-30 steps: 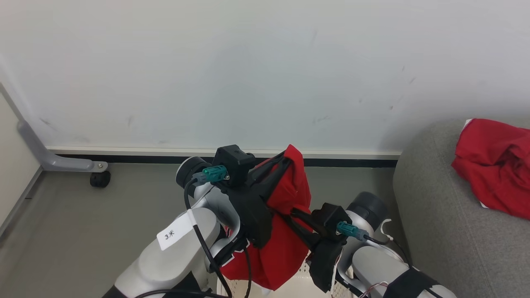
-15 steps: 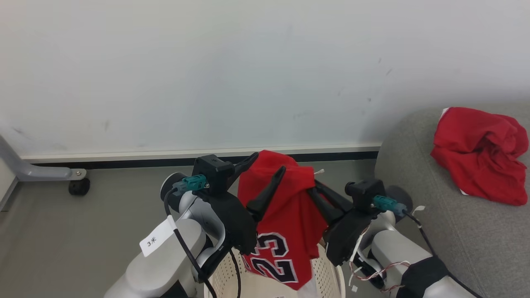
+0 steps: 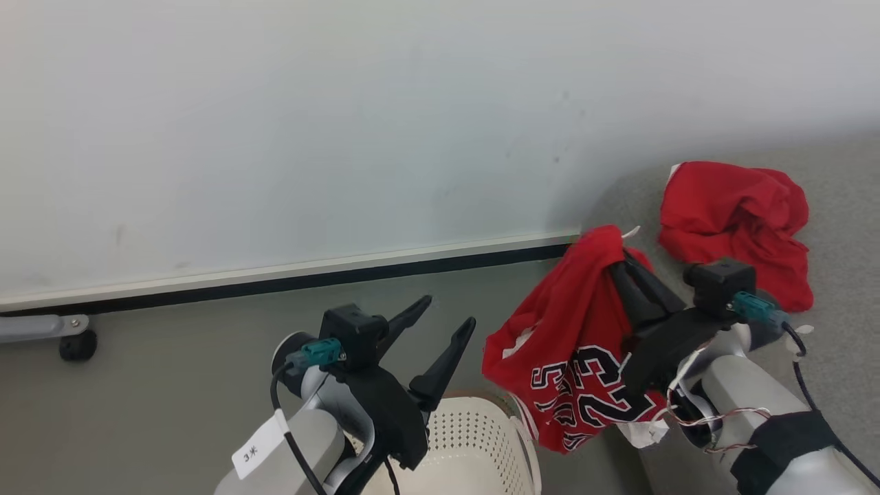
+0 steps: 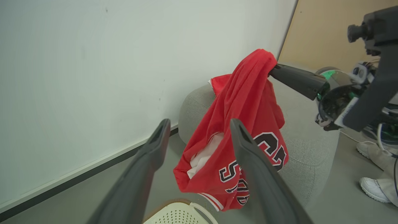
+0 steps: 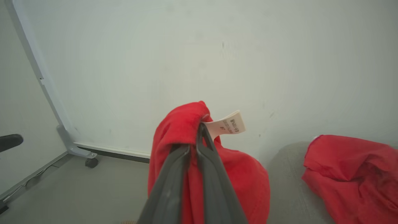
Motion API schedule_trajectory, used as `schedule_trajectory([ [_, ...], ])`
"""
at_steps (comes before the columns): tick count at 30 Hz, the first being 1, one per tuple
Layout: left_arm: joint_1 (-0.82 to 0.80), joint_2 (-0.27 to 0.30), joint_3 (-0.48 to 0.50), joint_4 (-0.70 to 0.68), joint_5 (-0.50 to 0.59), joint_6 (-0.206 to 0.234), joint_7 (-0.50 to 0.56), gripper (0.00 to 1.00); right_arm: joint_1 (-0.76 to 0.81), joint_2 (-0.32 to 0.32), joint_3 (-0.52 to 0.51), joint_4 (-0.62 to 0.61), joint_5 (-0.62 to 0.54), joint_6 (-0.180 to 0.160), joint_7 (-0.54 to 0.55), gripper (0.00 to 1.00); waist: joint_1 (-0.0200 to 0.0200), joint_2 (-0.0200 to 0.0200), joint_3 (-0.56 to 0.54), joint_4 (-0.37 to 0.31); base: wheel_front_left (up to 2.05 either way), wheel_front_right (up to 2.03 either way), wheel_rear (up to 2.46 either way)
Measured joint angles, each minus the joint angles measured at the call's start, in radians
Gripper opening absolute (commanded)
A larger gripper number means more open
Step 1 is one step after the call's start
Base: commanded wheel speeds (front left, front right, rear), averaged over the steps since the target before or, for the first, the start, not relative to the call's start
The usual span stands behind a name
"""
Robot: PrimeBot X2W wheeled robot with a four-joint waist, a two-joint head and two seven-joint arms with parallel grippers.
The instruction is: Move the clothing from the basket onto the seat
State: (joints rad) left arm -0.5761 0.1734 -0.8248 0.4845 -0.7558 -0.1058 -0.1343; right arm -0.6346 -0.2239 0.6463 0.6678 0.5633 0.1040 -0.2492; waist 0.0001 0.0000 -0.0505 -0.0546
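Two jaws: left wide, right on jersey (image 3: 570,323)

Basket (image 3: 481,440), below the jersey (image 3: 570,323): cut by the head view's bottom edge, left side behind the left arm (image 3: 302,443), inside only partly seen. Right gripper (image 3: 619,265) tips lost under the jersey's top fold. Jersey numerals creased, only partly readable. Label (image 5: 228,126) print at the jersey's top too small. Seat (image 3: 845,227) behind the jersey runs off the right edge.
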Motion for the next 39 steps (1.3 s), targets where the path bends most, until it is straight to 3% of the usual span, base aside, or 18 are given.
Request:
schedule_trajectory([
  [10, 0.085, -0.003, -0.031, -0.045, 0.001, 0.000, -0.036, 1.00, 0.079, -0.100, -0.059, -0.129, -0.017, -0.061, 0.000, 0.00, -0.0001, 0.0000, -0.013, -0.105, 0.00, 0.00, 0.00],
  [25, 0.126, -0.025, -0.055, -0.103, 0.022, 0.027, -0.061, 1.00, 0.099, -0.189, -0.111, -0.295, -0.055, -0.096, 0.000, 0.00, -0.0002, 0.0000, 0.010, -0.268, 0.00, 0.00, 0.00],
  [32, 0.112, -0.025, -0.062, -0.112, 0.035, 0.028, -0.061, 1.00, 0.088, -0.212, -0.156, -0.334, -0.053, -0.113, -0.003, 0.00, -0.0001, 0.0000, 0.065, -0.285, 0.00, 0.00, 0.00],
  [39, 0.091, -0.019, -0.070, -0.119, 0.054, 0.028, -0.051, 1.00, -0.062, -0.242, -0.209, -0.284, -0.053, -0.113, -0.003, 0.00, 0.0000, 0.0000, 0.110, -0.267, 0.00, 0.00, 0.00],
])
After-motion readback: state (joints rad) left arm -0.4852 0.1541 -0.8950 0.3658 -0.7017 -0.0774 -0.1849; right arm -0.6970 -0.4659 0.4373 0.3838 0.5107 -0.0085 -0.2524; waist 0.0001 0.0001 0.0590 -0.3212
